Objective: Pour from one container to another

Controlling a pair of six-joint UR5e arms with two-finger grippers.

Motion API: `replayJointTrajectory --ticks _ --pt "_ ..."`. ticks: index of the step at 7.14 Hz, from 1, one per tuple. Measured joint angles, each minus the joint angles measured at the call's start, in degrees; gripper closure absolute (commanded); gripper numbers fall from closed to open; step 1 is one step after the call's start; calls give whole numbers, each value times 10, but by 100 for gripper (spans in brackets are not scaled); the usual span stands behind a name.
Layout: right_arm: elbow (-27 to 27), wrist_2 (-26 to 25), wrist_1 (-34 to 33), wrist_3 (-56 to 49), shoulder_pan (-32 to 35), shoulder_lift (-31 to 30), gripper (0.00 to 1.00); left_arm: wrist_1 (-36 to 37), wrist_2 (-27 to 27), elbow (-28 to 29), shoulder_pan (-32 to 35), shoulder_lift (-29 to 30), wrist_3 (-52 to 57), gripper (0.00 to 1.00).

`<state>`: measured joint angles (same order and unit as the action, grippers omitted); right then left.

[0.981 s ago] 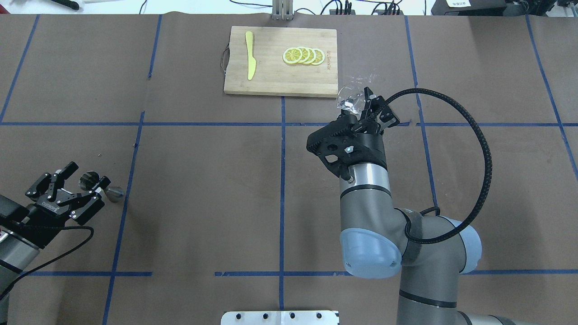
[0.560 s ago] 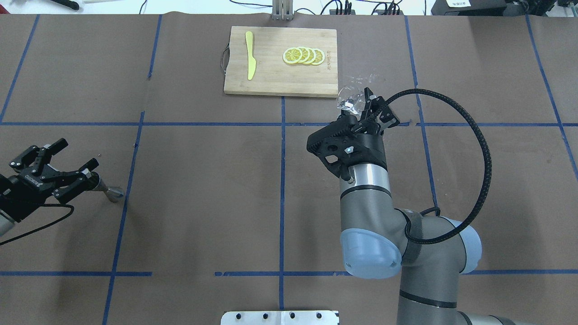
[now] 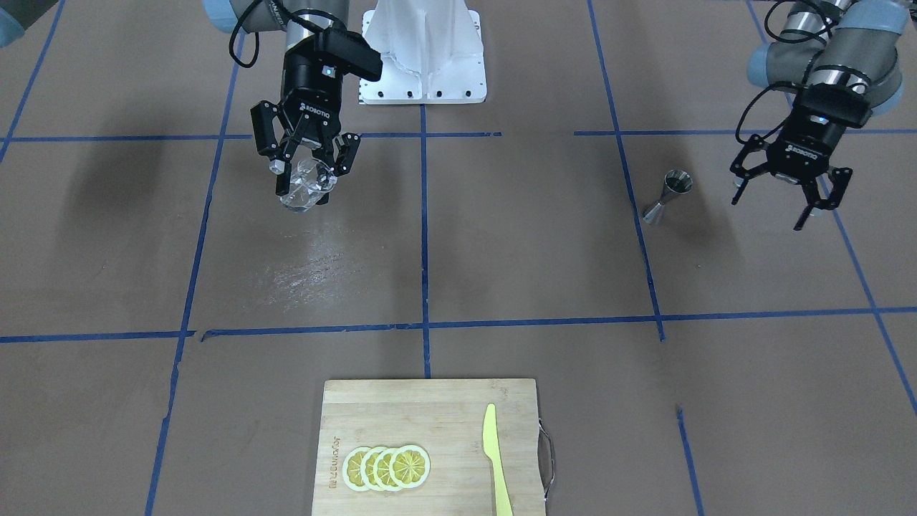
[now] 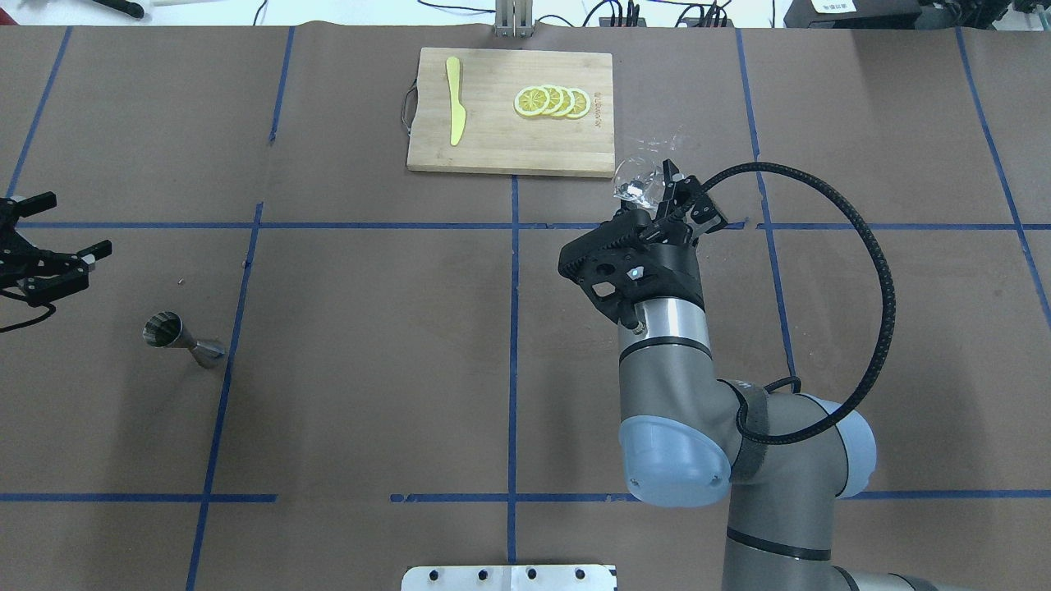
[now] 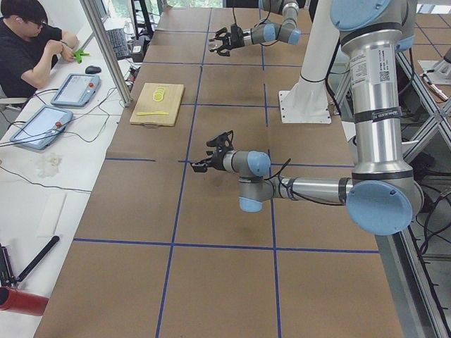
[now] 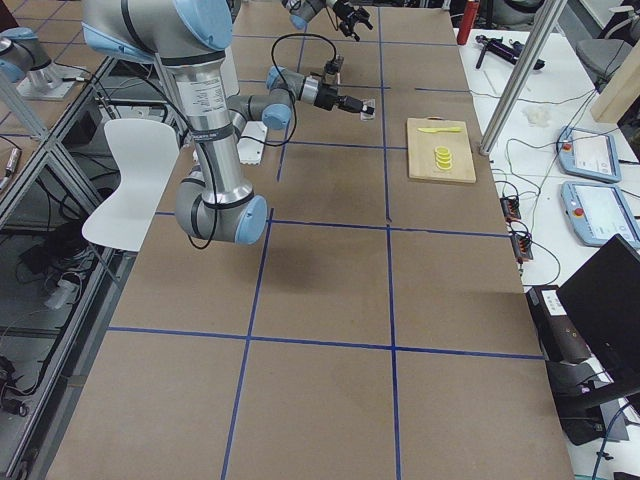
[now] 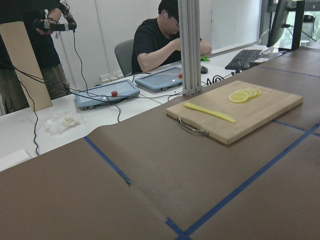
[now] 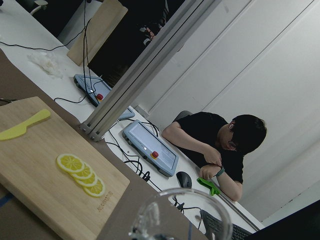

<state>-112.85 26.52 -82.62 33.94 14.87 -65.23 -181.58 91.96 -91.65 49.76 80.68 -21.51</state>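
The brown desk filled the overhead view, with the wooden board at its top centre. It played no part in this job.

In the front-facing view my right tool hung in the upper left, its fingers pinching the glass cup by the rim. The cup was clear of the desk and looked somewhat tilted. I could not tell whether it held anything.

My left tool sat at the right edge of that view. It was spread wide, gripping nothing, and near the jigger without touching it. The jigger stood alone on the desk, right of centre, apparently on its base with a cone mouth facing up. It was well apart from the cup.

I judged that the grasp and lift were done and that the carry and the pour had not started. The next move called for drawing the empty left tool away from the jigger, with the cup held still, before bringing the cup across the desk until its lip was over the jigger's mouth. The cup would need to stay level on the way, then tip slowly. That mouth was small and the jigger looked easy to knock over, so alignment mattered.
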Motion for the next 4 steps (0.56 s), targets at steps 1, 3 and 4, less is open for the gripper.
replayJointTrajectory --ticks 1,3,4 --pt "0 0 0 0 0 0 100 43 22 2 35 7 23 0" --pt "0 0 0 1 0 -1 100 66 23 3 58 10 4 0" --pt "1 0 0 2 0 -3 100 68 23 3 67 11 -6 0"
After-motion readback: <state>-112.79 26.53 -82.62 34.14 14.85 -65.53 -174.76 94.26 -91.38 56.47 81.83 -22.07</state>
